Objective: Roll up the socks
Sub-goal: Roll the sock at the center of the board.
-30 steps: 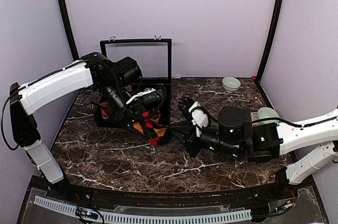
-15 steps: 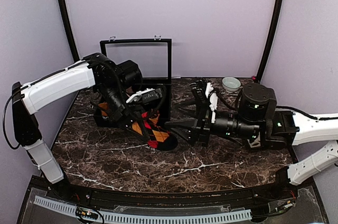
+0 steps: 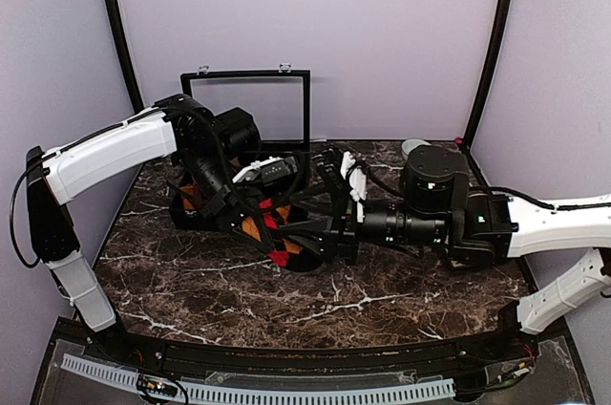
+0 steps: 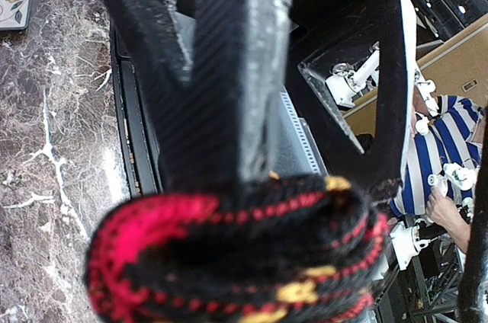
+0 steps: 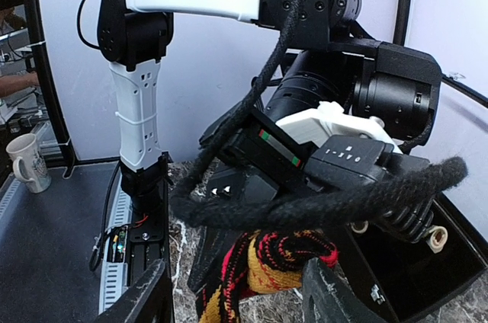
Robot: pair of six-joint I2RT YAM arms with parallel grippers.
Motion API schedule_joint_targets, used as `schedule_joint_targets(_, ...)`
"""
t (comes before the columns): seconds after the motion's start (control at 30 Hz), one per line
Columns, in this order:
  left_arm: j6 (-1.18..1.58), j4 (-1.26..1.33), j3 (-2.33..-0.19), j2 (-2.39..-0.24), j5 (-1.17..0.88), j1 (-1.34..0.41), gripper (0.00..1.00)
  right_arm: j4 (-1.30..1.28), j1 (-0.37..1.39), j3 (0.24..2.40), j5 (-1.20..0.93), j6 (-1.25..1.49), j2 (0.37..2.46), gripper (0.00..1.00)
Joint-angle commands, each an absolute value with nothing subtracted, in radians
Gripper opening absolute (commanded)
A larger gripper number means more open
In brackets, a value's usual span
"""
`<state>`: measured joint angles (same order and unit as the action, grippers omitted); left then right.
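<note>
- The argyle sock (image 3: 279, 239), black with red and orange diamonds, lies partly on the marble table (image 3: 382, 292), just in front of the open black case (image 3: 307, 118). Its far end is bunched up in the left gripper (image 3: 241, 216).
- Left gripper: the jaws are pressed together on a fold of the sock. The left wrist view shows the knit gathered into a thick wad directly under the fingertips.
- Right gripper (image 3: 320, 206): the jaws are spread and hold nothing. In the right wrist view its two fingers (image 5: 149, 296) stand either side of the hanging sock (image 5: 263, 262). Whether the right-hand pad touches the knit cannot be told.
- Key relation: the sock lies straight ahead of the right gripper, which points leftward across the table. The sock's long axis runs from the case, at rear left, to its loose end at front centre, so it crosses the line of approach at a slant.
- Nearness: both arms meet at the sock. The left holds the upper part, and the right is closer to the free lower end.
- Clearance: open table lies in front of the sock and to its right. The case wall stands just behind it, and the left wrist and its cable hang close above the right fingers, so a collision there is the likely risk.
</note>
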<state>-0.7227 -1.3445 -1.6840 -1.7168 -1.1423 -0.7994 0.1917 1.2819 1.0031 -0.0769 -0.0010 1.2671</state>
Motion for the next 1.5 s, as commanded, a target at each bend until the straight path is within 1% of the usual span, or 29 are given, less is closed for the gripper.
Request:
schedule_joint_targets(0.0, -0.766, -1.404, -1.704, -1.708, -1.181, -0.796, 0.0, 0.295, 1.268, 1.016, -0.02, -0.015, 1.292, 0.58)
schedule_joint_targets(0.1, -0.798, -1.433, -1.711, -1.709, -1.19, -0.796, 0.0, 0.297, 1.256, 1.025, -0.029, -0.012, 1.32, 0.57)
schedule_joint_targets(0.2, -0.825, -1.463, -1.716, -1.707, -1.192, -0.796, 0.0, 0.248, 1.237, 1.028, 0.007, -0.018, 1.332, 0.56)
schedule_joint_targets(0.43, -0.842, -1.464, -1.697, -1.697, -1.184, -0.796, 0.0, 0.251, 1.197, 1.007, 0.053, 0.011, 1.319, 0.57)
schedule_joint_targets(0.53, -0.842, -1.463, -1.697, -1.704, -1.181, -0.796, 0.0, 0.272, 1.195, 1.044, -0.056, 0.019, 1.35, 0.59)
schedule_joint_targets(0.67, -0.847, -1.463, -1.7, -1.704, -1.169, -0.796, 0.0, 0.265, 1.196, 1.1, -0.224, 0.031, 1.41, 0.53)
schedule_joint_targets(0.73, -0.849, -1.463, -1.7, -1.702, -1.16, -0.796, 0.0, 0.255, 1.196, 1.129, -0.274, 0.044, 1.438, 0.48)
schedule_joint_targets(0.77, -0.851, -1.463, -1.701, -1.7, -1.152, -0.796, 0.0, 0.24, 1.194, 1.142, -0.285, 0.046, 1.451, 0.42)
schedule_joint_targets(0.8, -0.852, -1.463, -1.702, -1.698, -1.144, -0.796, 0.0, 0.221, 1.191, 1.145, -0.288, 0.05, 1.46, 0.32)
schedule_joint_targets(0.87, -0.855, -1.462, -1.71, -1.69, -1.122, -0.796, 0.0, 0.191, 1.174, 1.175, -0.304, 0.076, 1.471, 0.08)
schedule_joint_targets(0.9, -0.858, -1.462, -1.716, -1.687, -1.109, -0.796, 0.0, 0.187, 1.165, 1.172, -0.322, 0.099, 1.47, 0.0)
schedule_joint_targets(0.97, -0.843, -1.445, -1.731, -1.677, -1.077, -0.795, 0.0, 0.192, 1.157, 1.16, -0.329, 0.129, 1.461, 0.0)
schedule_joint_targets(1.0, -0.817, -1.418, -1.738, -1.667, -1.05, -0.793, 0.01, 0.196, 1.156, 1.135, -0.325, 0.141, 1.455, 0.0)
schedule_joint_targets(1.1, -0.711, -1.277, -1.73, -1.609, -0.938, -0.788, 0.15, 0.212, 1.155, 1.093, -0.283, 0.167, 1.425, 0.0)
schedule_joint_targets(1.17, -0.669, -1.171, -1.716, -1.562, -0.852, -0.787, 0.21, 0.209, 1.155, 1.076, -0.229, 0.178, 1.408, 0.0)
schedule_joint_targets(1.27, -0.614, -1.045, -1.694, -1.51, -0.696, -0.788, 0.26, 0.213, 1.157, 1.075, -0.127, 0.206, 1.395, 0.0)
schedule_joint_targets(1.4, -0.585, -0.913, -1.66, -1.452, -0.557, -0.789, 0.28, 0.314, 1.208, 1.076, 0.042, 0.246, 1.409, 0.0)
schedule_joint_targets(1.47, -0.622, -0.912, -1.662, -1.433, -0.551, -0.79, 0.38, 0.304, 1.235, 1.113, 0.106, 0.234, 1.438, 0.0)
